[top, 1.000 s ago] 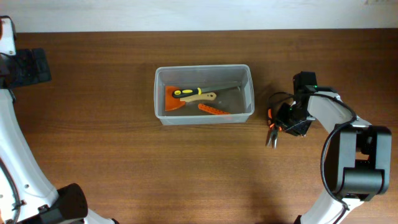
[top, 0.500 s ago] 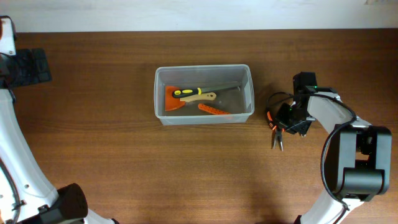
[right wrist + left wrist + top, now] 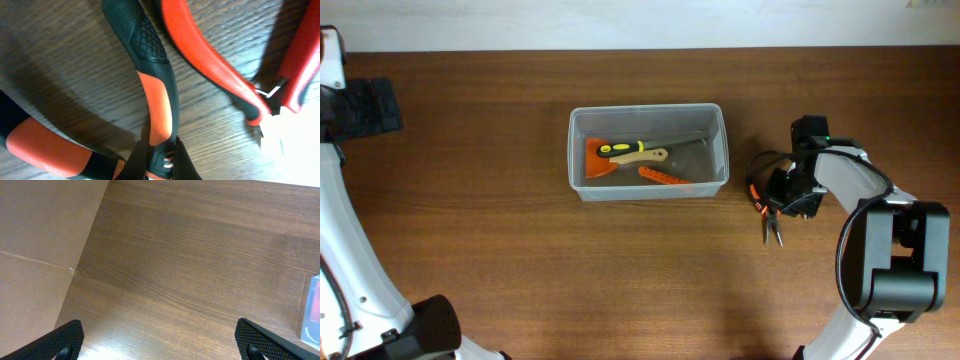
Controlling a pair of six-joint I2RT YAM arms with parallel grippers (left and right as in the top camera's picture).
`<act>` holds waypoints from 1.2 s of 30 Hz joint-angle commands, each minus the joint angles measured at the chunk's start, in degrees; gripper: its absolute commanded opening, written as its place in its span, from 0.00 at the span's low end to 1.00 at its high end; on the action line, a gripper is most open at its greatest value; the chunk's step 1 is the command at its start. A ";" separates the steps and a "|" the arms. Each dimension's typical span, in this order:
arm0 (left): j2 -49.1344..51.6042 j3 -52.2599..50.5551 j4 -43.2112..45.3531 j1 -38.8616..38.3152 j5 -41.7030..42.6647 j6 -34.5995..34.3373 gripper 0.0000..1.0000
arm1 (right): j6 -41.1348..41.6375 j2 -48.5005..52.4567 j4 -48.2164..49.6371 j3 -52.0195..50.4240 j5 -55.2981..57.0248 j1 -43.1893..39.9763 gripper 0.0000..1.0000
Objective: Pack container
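Change noted: within the last second the right gripper (image 3: pixel 159 157) has narrowed its fingers until they are pinched near the pivot end of one black-and-orange handle of the pliers (image 3: pixel 155 90). In the overhead view the pliers' nose has shifted a little on the desk (image 3: pixel 470 250) from pointing down and slightly left to pointing roughly straight down. The tool appears to rest on the wood, not yet lifted.

Judgement: the grasp looks made, though it sits near the pivot end of a single handle; the tool may pivot or slip when raised. Its transfer to the container (image 3: pixel 647 108) remains to be done.

A second tool, red-handled cutters (image 3: pixel 210 55), lies just beside the pliers and is not held.

The left gripper (image 3: pixel 160 347) is parked at the far left edge of the desk, fingers spread wide and holding nothing.

The container stands mid-desk, well apart from the left arm and near the right one. It is clear plastic, rectangular, with rounded corners and a rim, and is upright. Inside lie an orange scraper (image 3: pixel 599 158), a yellow-and-black handled tool (image 3: pixel 632 152) across it, and a small orange piece (image 3: pixel 663 176). Floor space remains free at its right end.
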 commanded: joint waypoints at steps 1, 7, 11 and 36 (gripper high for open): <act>-1.62 0.15 -0.09 0.35 0.63 -0.90 0.99 | -1.44 -3.15 -1.27 1.77 3.45 0.35 0.04; -1.62 0.15 -0.09 0.35 0.63 -0.90 0.99 | -2.54 -7.54 -4.39 6.14 4.59 0.37 0.04; -1.62 0.15 -0.09 0.35 0.63 -0.90 0.99 | -5.95 -11.91 -6.29 10.08 3.30 0.57 0.04; -1.62 0.15 -0.09 0.35 0.63 -0.90 0.99 | -68.98 -19.63 8.50 13.33 -12.44 25.62 0.04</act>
